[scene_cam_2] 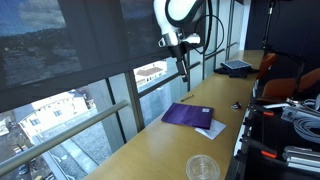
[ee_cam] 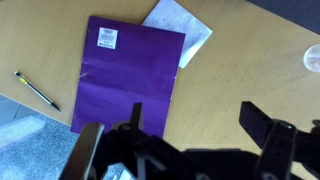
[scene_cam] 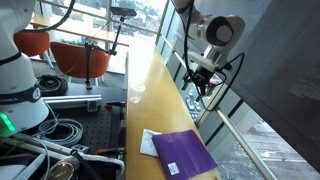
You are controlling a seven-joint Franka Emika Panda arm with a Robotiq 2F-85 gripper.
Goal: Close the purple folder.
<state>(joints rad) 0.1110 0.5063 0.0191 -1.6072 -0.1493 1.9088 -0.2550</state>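
The purple folder (ee_cam: 130, 68) lies flat on the wooden counter with its deep purple cover on top; a small white label sits near one corner. It shows in both exterior views (scene_cam: 182, 152) (scene_cam_2: 188, 116). A white sheet (ee_cam: 180, 24) sticks out from under it at one corner. My gripper (ee_cam: 192, 115) is open and empty, high above the counter; its fingers frame bare wood beside the folder's edge. In the exterior views the gripper (scene_cam: 203, 82) (scene_cam_2: 183, 62) hangs well above the counter, apart from the folder.
A pen (ee_cam: 36, 90) lies on the counter beside the folder. A clear plastic cup (scene_cam_2: 203, 168) (scene_cam: 137, 93) stands farther along the counter. A window railing runs along the counter's edge (scene_cam_2: 100, 110). Cables and equipment crowd the table on the other side (scene_cam: 60, 130).
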